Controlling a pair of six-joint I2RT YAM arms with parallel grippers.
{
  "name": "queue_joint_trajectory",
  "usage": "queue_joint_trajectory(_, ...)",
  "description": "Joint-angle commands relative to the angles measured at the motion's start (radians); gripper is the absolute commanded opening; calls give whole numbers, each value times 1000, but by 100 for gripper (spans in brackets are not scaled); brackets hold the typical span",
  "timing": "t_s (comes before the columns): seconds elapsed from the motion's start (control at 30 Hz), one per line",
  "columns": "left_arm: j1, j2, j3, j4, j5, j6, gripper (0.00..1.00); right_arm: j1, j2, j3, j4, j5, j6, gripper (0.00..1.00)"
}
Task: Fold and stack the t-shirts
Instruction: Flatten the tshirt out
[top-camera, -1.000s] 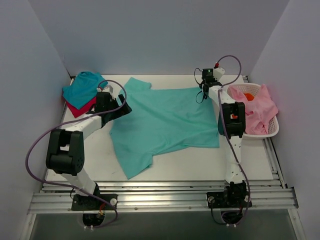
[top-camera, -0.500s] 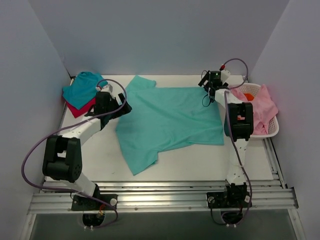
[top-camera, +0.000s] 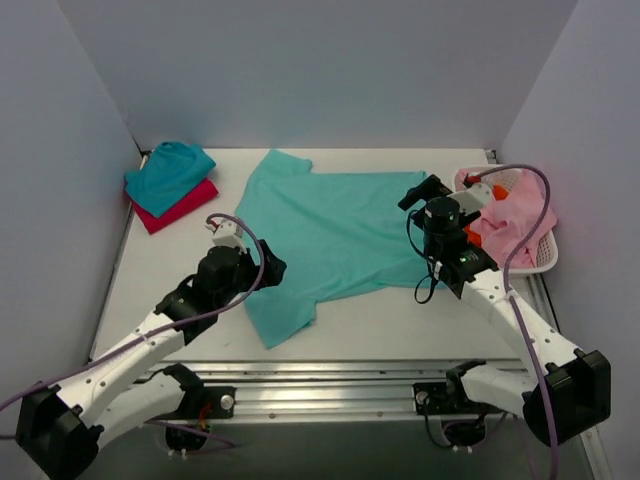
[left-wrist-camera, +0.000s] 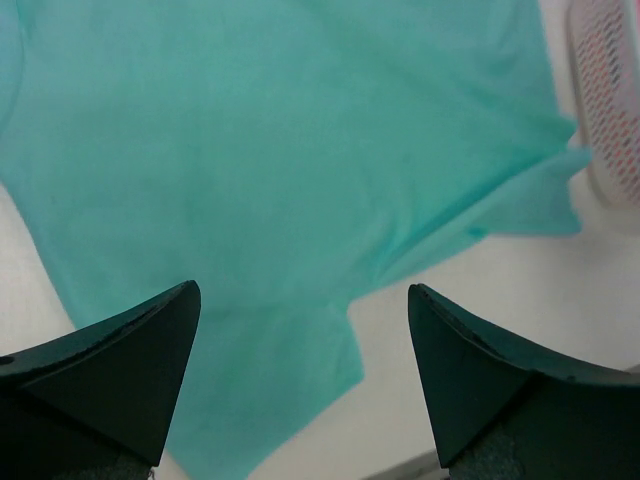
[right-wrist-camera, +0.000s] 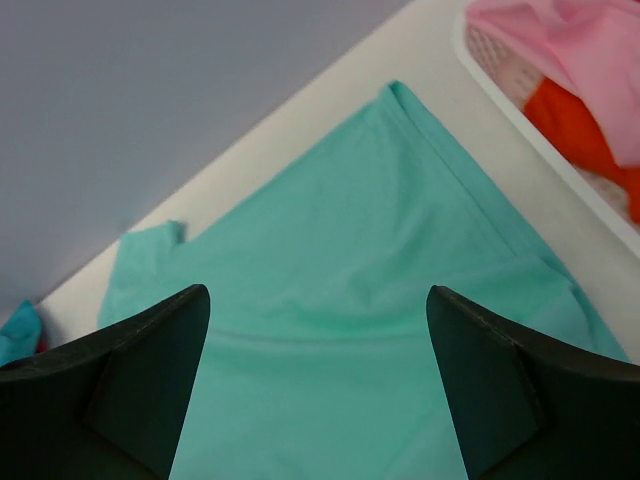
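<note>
White table (top-camera: 170, 260) fills the floor of the walled cell, and both arms reach out over it from the near edge. Mint-green t-shirt (top-camera: 340, 225), the largest cloth, lies spread open across the middle of the table. One short sleeve points toward the far wall, the other toward the near edge, and its straight hem side faces the basket. It lies mostly smooth, with a small rumple at the near right corner.

To the right, a white lattice basket (top-camera: 540, 262) stands at the table's edge, just beside the shirt. A pink cloth (top-camera: 510, 215) is heaped in it and drapes over the rim, with an orange cloth (right-wrist-camera: 580, 130) under it.

In the far left corner, well apart from the mint shirt, a teal t-shirt (top-camera: 168, 172) lies folded on top of a magenta-red t-shirt (top-camera: 180, 207), whose edge shows along the near side.

The left fingers (left-wrist-camera: 120, 370) are spread wide and grasp nothing. They hang above the near left part of the mint shirt, by its near sleeve. The right fingers (right-wrist-camera: 130, 370) are likewise released and empty, held over the hem side of the same shirt, between it and the basket.
</note>
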Motion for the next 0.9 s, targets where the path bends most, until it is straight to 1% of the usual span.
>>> queue_joint_trajectory(0.0,-169,-59,-102,-159,-158,-130,93,-27,-131,-226,-110,-4,110,85)
queue_joint_trajectory(0.03,-207,-70,-122,-206,-213,-199,93,-25,-210,-251,-128,-22,108,85)
queue_joint_trajectory(0.07,-244,-70,-148,-227,-231,-235,93,-27,-246,-268,-146,-38,104,85)
queue_joint_trajectory(0.1,-310,-64,-161,-248,-242,-262,93,-24,-272,-275,-172,-44,102,85)
queue_joint_trajectory(0.13,-344,-43,-168,-262,-279,-323,93,-24,-317,-272,-238,-47,110,85)
queue_joint_trajectory(0.17,-376,-29,-173,-286,-297,-360,94,-24,-334,-269,-258,-56,105,86)
queue_joint_trajectory(0.2,-445,-14,-181,-319,-317,-396,97,-22,-345,-261,-278,-87,101,86)
queue_joint_trajectory(0.23,-476,18,-184,-333,-351,-472,98,-24,-357,-241,-319,-101,94,86)
queue_joint_trajectory(0.3,-539,51,-197,-330,-376,-564,95,-22,-363,-221,-356,-119,90,86)
queue_joint_trajectory(0.33,-586,80,-205,-319,-383,-584,95,-21,-375,-209,-385,-118,82,86)
queue_joint_trajectory(0.4,-616,106,-219,-290,-396,-640,94,-21,-392,-207,-401,-111,79,86)
queue_joint_trajectory(0.5,-636,141,-257,-224,-377,-669,95,-21,-432,-216,-422,-111,78,86)
queue_joint_trajectory(0.6,-653,164,-259,-210,-396,-687,95,-21,-444,-218,-435,-105,81,86)
queue_joint_trajectory(0.73,-657,187,-266,-227,-431,-721,95,-21,-426,-244,-410,-105,85,86)
queue_joint_trajectory(0.8,-657,192,-296,-198,-443,-738,99,-21,-386,-278,-371,-131,91,87)
queue_joint_trajectory(0.83,-657,195,-306,-189,-452,-743,97,-21,-369,-291,-351,-145,96,87)
queue_joint_trajectory(0.87,-654,198,-320,-166,-463,-746,83,-21,-349,-307,-329,-179,102,87)
